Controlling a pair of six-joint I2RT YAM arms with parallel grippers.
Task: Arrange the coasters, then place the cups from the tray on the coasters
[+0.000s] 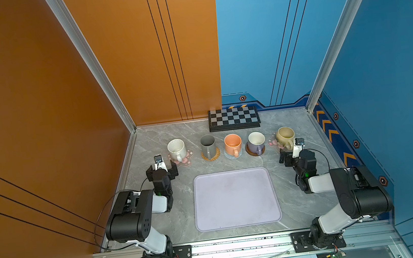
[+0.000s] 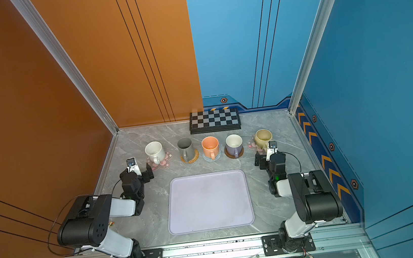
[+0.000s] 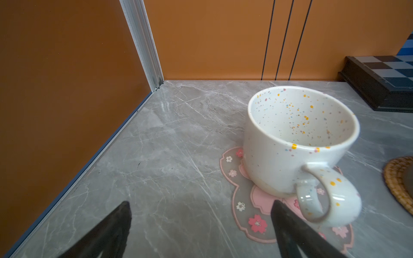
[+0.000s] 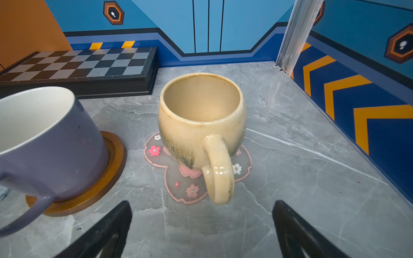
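Note:
In both top views five cups stand in a row, each on a coaster: speckled white cup [image 1: 177, 150] on a flower coaster [image 3: 243, 201], grey cup [image 1: 207, 145] on the rattan coaster [image 1: 215, 156], orange cup [image 1: 232, 143] on the grey-blue coaster [image 1: 227, 155], lavender cup [image 1: 256, 141] on the dark wooden coaster [image 4: 107, 174], beige cup [image 4: 201, 125] on a second flower coaster [image 4: 187, 187]. Nothing lies on the lavender tray [image 1: 236, 199]. My left gripper [image 3: 202, 204] is open just near-left of the speckled cup's handle. My right gripper [image 4: 202, 204] is open, facing the beige cup's handle, apart from it.
A black-and-white checkerboard [image 1: 234, 118] lies against the back wall behind the cups. Orange wall on the left, blue wall [image 1: 347, 145] on the right, close to the outer cups. Both arm bases sit at the front rail.

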